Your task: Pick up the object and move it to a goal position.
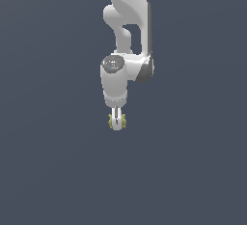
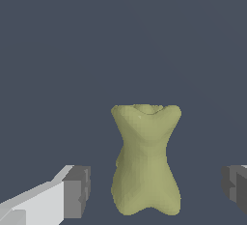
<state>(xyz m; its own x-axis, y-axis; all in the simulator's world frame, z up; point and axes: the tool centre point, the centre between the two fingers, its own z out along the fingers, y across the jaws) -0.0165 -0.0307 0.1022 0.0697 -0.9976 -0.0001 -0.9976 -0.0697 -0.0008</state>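
Note:
The object (image 2: 144, 163) is an olive-yellow lumpy blob with a pinched waist and pointed nubs at its corners, resting on the dark grey floor. In the exterior view its edges (image 1: 122, 122) peek out on either side of the white fingers. My gripper (image 1: 116, 124) points straight down over it and is open. In the wrist view the gripper (image 2: 157, 190) straddles the object, with one grey pad (image 2: 77, 192) and the other pad (image 2: 235, 188) each standing apart from it by a clear gap. No marker of the goal position is in view.
A flat dark grey floor (image 1: 48, 171) spreads on all sides. The white arm (image 1: 126, 21) rises above the gripper toward the top of the exterior view.

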